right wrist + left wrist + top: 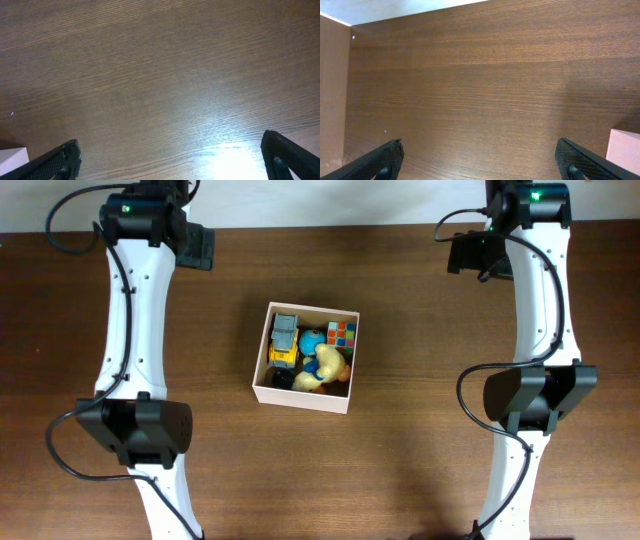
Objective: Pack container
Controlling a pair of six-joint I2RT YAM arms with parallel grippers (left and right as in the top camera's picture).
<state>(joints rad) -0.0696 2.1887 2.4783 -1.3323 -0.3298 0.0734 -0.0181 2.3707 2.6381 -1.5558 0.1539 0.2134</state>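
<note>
here the container (300,397), a square shallow cardboard box with white outer walls, stands in the middle of the brown wooden table (400,300), between the two arms and turned a little against the table edges. inside it lie several toys close together: a yellow and grey toy truck (284,345) on the left side, a blue ball (313,340) beside it, a colour cube puzzle (342,334) in the far right corner, and a yellow soft toy (325,367) on the near side. the left gripper (479,150) hangs over bare wood at the far left of the table, well apart from the box; its fingers are spread wide with nothing between them. the right gripper (171,145) hangs at the far right, its fingers also wide apart and empty. a corner of the box shows at the edge of each wrist view.
</note>
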